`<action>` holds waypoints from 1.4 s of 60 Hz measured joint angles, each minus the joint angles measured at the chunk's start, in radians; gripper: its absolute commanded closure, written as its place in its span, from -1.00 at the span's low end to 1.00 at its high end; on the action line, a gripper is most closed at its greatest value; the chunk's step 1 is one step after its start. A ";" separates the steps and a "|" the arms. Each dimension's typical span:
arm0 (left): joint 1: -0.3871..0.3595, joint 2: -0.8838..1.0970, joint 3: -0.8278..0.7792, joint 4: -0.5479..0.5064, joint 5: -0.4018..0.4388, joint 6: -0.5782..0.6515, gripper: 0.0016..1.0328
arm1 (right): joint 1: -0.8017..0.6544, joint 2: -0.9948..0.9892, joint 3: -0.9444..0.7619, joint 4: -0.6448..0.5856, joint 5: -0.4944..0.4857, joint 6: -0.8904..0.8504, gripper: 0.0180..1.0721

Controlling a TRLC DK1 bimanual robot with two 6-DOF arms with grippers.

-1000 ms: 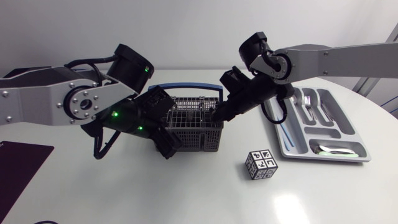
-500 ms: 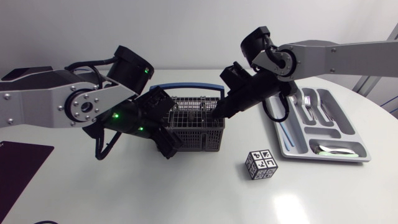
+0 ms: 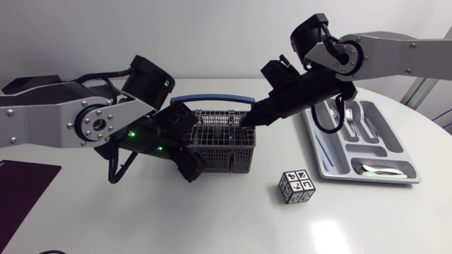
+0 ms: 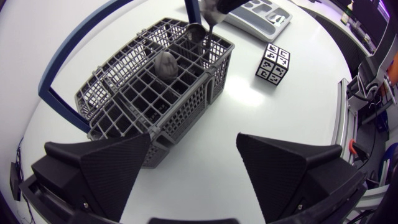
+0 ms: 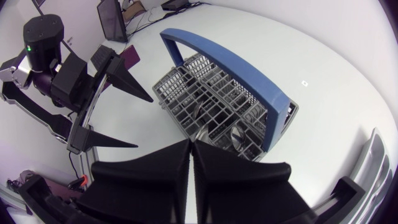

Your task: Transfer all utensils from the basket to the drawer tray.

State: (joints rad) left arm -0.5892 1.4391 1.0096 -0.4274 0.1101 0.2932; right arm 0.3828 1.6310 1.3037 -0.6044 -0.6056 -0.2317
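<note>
Basket (image 3: pixel 224 144): 1, grey wire grid w/ 1 blue hoop handle (image 3: pixel 208 99), standing upright mid-counter (image 3: pixel 212 219).

Contents, per left wrist view:
- 2 spoon bowls showing above the grid. One spoon (image 4: pixel 166 62) is in a middle cell, a second spoon (image 4: pixel 194 30) in the far corner cell.
- 1 thin metal stem (image 4: pixel 208 36) rises from that same corner. Type of utensil can't be told.

Right hand (image 5: pixel 191 144): over the basket's far right corner, just inside the hoop handle. Fingers are pressed together w/ only a hairline gap, and they are clamped on the top of the stem, which hangs down into the basket.

Left hand (image 4: pixel 194 137): low at the basket's left side, fingers spread wide w/ nothing between them. The basket's near corner sits just ahead of the tips. Contact can't be told.

Tray (image 3: pixel 392 144): 1, grey, on the counter well right of the basket. Cutlery lies in the far long slots and approx. 1 piece in the near cross slot. Exact count is not readable.

Other items: 1 black-and-white patterned cube (image 3: pixel 296 186), between basket and tray, nearer the front edge. 1 dark mat (image 3: pixel 21 185) at the front left.
</note>
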 measured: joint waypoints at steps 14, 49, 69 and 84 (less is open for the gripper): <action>0.000 0.000 -0.011 0.000 -0.004 0.004 -0.87 | -0.024 -0.054 0.012 -0.061 -0.031 -0.028 0.89; 0.000 0.000 -0.014 0.007 -0.008 0.022 -0.87 | -0.032 -0.122 0.105 -0.355 -0.157 -0.348 0.89; 0.013 0.000 -0.017 0.008 -0.012 0.023 -0.88 | -0.223 -0.338 0.007 -0.252 0.019 -0.235 0.89; 0.013 0.000 -0.017 0.008 -0.011 0.023 -0.88 | -0.466 -0.341 -0.145 -0.250 0.267 -0.222 0.89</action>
State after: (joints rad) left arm -0.5762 1.4391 0.9928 -0.4198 0.0986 0.3157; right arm -0.0830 1.2903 1.1587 -0.8547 -0.3386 -0.4538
